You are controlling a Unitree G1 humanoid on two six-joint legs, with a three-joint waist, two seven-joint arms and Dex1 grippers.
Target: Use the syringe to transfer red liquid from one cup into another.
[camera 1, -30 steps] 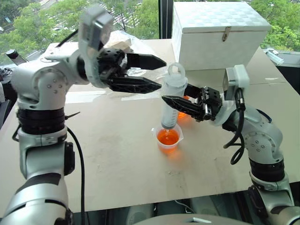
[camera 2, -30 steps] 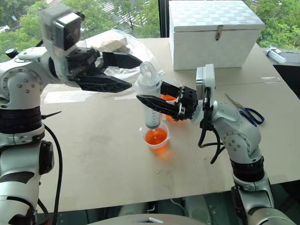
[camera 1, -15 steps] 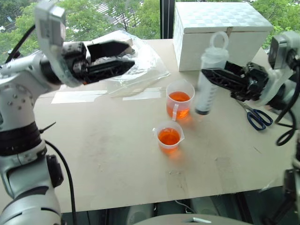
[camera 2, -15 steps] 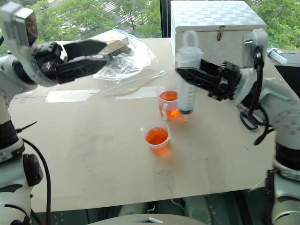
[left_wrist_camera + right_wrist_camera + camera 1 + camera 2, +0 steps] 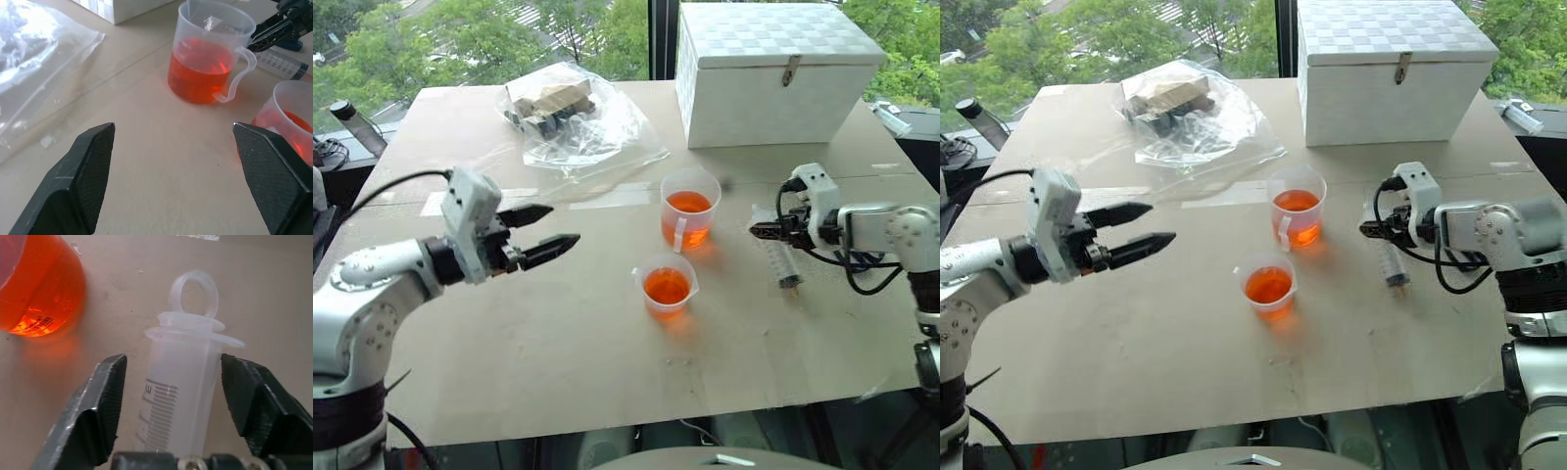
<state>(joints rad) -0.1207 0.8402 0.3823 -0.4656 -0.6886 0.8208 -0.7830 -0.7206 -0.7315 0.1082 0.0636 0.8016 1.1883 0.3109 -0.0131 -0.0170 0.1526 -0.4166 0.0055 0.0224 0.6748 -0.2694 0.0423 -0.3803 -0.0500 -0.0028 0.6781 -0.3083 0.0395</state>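
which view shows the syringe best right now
The right wrist view: the syringe lies on the table between the open right gripper fingers, ring and scale marks clear. The eye views show it small beside that gripper; the left wrist view catches part of the barrel.

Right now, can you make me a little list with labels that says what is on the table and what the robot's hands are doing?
syringe: large clear plastic syringe lying flat on the brown table
right gripper: open, fingers either side of the syringe
left gripper: open, holding nothing
taller cup: clear plastic, white handle, orange-red liquid inside
shorter cup: clear plastic, orange-red liquid inside
also there: white box, clear plastic bag
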